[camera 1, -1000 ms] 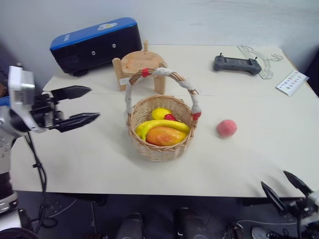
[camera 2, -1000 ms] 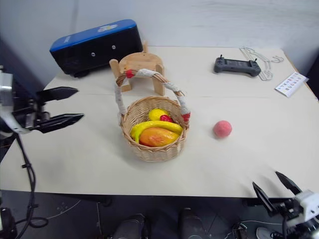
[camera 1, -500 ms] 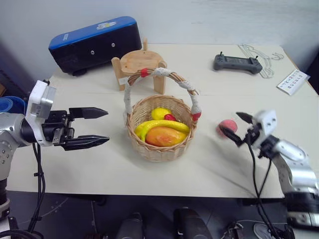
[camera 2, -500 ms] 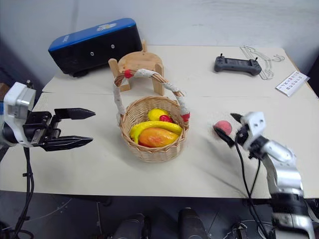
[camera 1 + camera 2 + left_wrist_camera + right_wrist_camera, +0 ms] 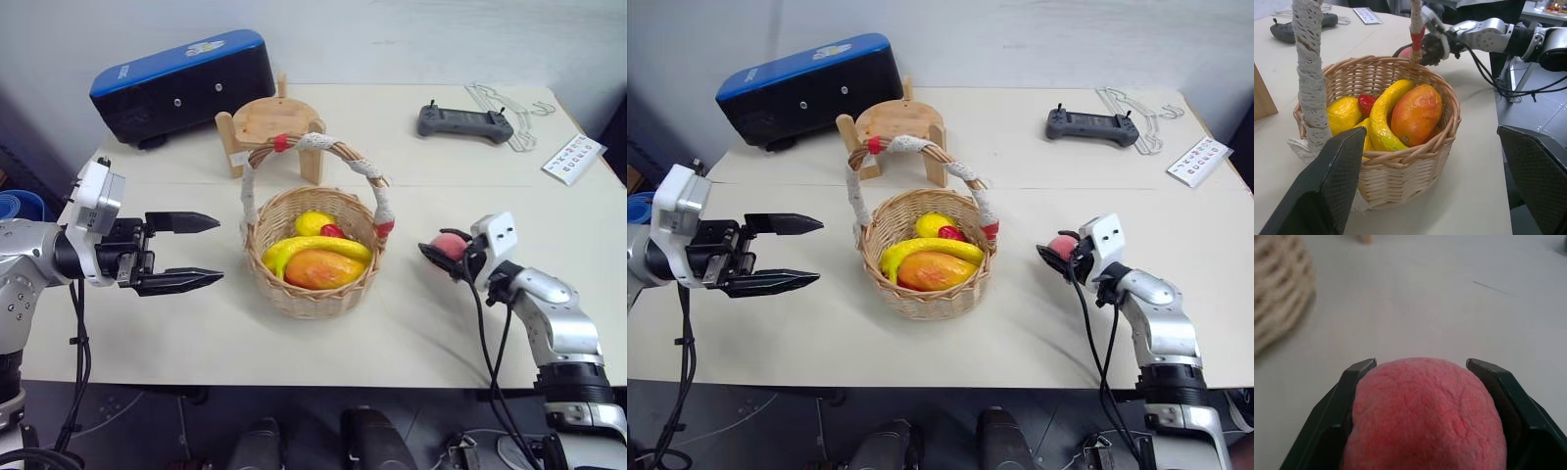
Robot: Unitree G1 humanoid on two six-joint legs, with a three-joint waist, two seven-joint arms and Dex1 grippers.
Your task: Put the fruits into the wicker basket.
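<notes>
Peach [image 5: 449,244] sits on the table's [image 5: 294,343] right half with the right gripper [image 5: 443,253] around it, nothing between it and the wicker basket [image 5: 312,294] mid-table holding banana [image 5: 313,249] and mango [image 5: 320,267]. Wooden stool [image 5: 269,122], blue case [image 5: 181,83] and controller [image 5: 463,121] line the far edge. A second ago that gripper was down off the near edge; left gripper [image 5: 191,251] is wide open beside the basket.

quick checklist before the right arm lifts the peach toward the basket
1. Peach sits between the right gripper fingers: ok.
2. Fingers pressed firmly on the peach: cannot tell.
3. Wicker basket upright on the table: ok.
4. Room left in the basket beside banana and mango: ok.
5. Basket handle arches over the drop spot: not ok, approach around it.
6. Left gripper open, apart from the basket: ok.
</notes>
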